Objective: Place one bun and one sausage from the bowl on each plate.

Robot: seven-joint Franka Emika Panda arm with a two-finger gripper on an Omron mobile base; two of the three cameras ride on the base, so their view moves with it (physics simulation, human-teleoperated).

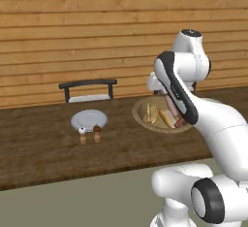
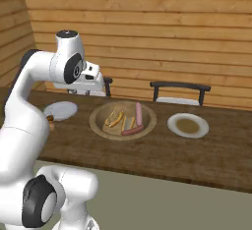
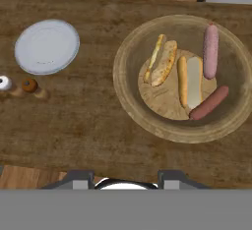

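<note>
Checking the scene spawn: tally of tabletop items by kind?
Tan split buns: 2
Pink-red sausages: 2
Pale grey round plates: 2
Tan-brown wooden bowl: 1
Small salt and pepper shakers: 2
Total: 9

**Timber-walled dining corner**

A wall of horizontal light-brown wooden planks (image 2: 162,22) closes the room beyond the jaws. In front of it a long dark-brown wooden surface (image 1: 43,148) with visible grain runs across. Two black-framed chairs with pale seats are tucked in at its far edge, one (image 1: 88,91) left, the other (image 2: 180,93) right. The floor (image 2: 162,204) is brown wooden planks, evenly lit.
</note>
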